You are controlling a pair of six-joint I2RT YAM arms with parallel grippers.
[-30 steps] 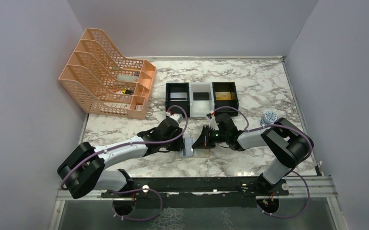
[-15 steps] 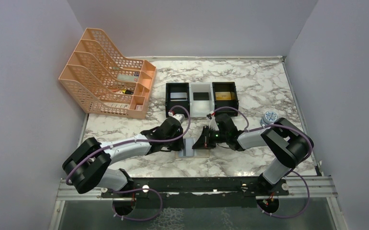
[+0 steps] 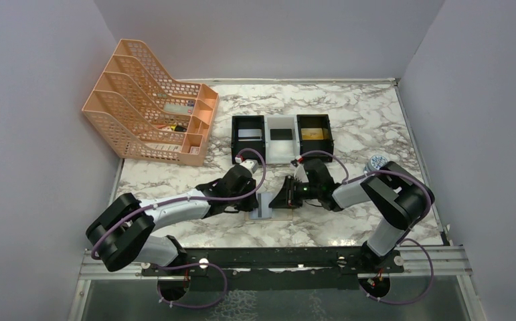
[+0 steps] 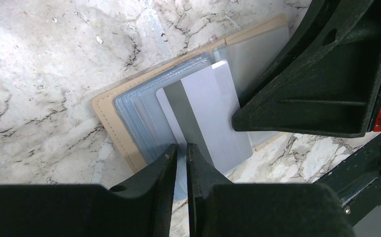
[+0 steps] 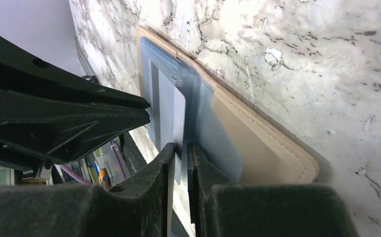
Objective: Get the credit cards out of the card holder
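The tan card holder (image 4: 108, 109) lies open on the marble between both arms, its grey-blue sleeves facing up (image 3: 266, 206). A silver-grey credit card (image 4: 209, 111) with a dark stripe sticks partway out of the sleeves. My left gripper (image 4: 181, 147) is shut on the near edge of the sleeves, at the card's corner. The right gripper (image 5: 181, 147) stands slightly open, the card's (image 5: 167, 106) edge in the narrow gap between its jaws. The holder's tan half (image 5: 262, 143) lies to that gripper's right. In the top view the left gripper (image 3: 255, 200) and right gripper (image 3: 276, 199) almost touch.
Behind the holder stand a black tray (image 3: 248, 136) holding a grey card, a white tray (image 3: 282, 140) and another black tray (image 3: 314, 134) holding a gold card. An orange file rack (image 3: 151, 100) fills the back left. A small round object (image 3: 376, 162) lies at the right.
My left jaws have closed on the sleeve edge and the left arm has edged towards the holder. The right jaws have parted a little. The grey leaf stands slightly higher.
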